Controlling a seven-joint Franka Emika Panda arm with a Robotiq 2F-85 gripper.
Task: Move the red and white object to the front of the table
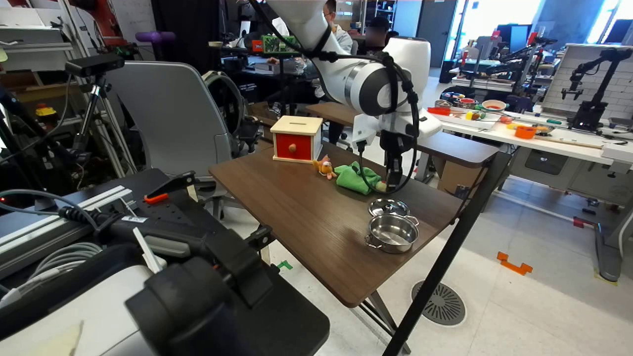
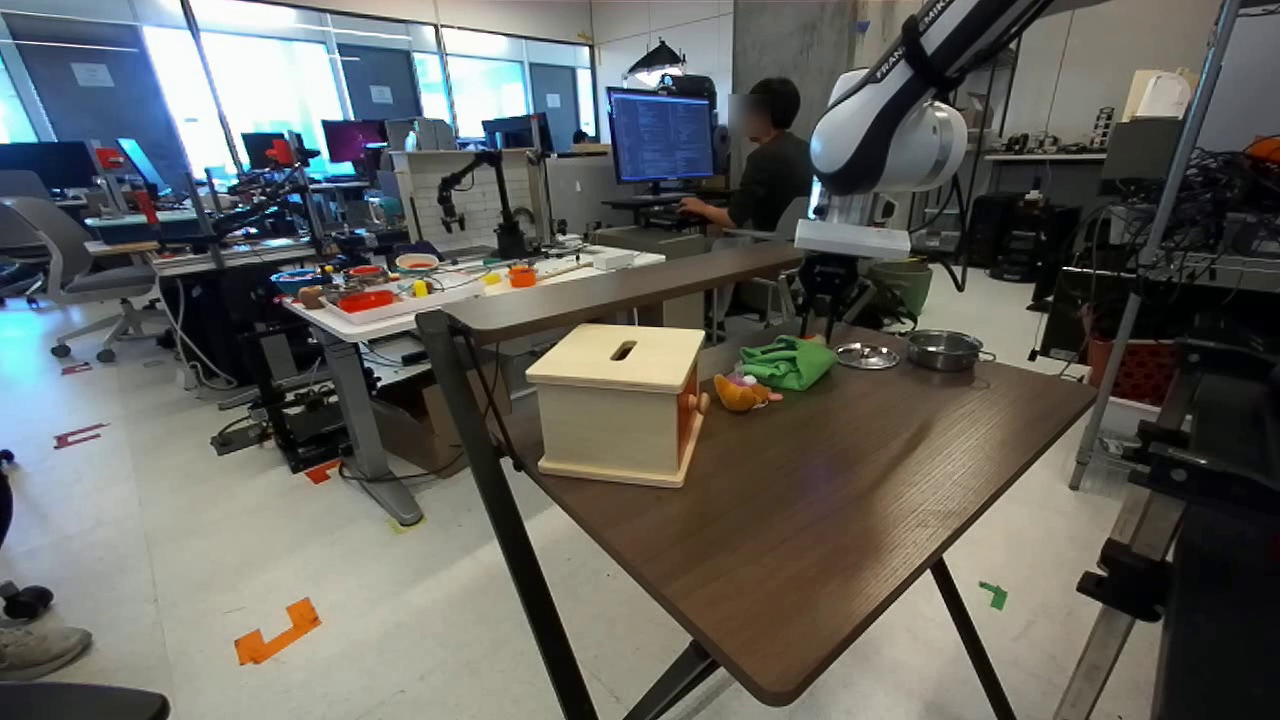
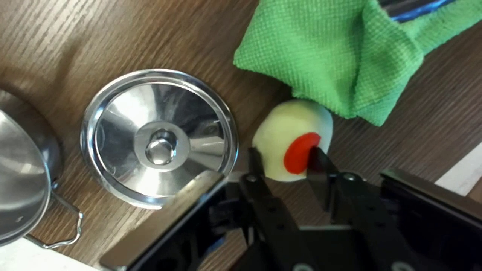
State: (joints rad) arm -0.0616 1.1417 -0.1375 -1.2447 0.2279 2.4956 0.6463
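The red and white object point(image 3: 284, 131) is a small rounded cream-white piece with a red oval patch. In an exterior view it shows as a pale bit point(image 1: 381, 186) at the edge of the green cloth. It lies at the table's point(image 1: 296, 207) rear part. My gripper point(image 3: 287, 152) is low over the table with its fingers on both sides of the object's near part. The fingers are partly closed and seem to press on it. The right finger hides some of the red patch. In an exterior view point(image 2: 818, 325) the cloth hides most of the object.
A green cloth point(image 3: 320, 49) lies right beside the object. A steel lid point(image 3: 160, 150) and a steel pot point(image 3: 22, 169) are on its other side. An orange toy point(image 1: 325, 168) and a wooden box with a red drawer point(image 1: 296, 128) stand farther along the table.
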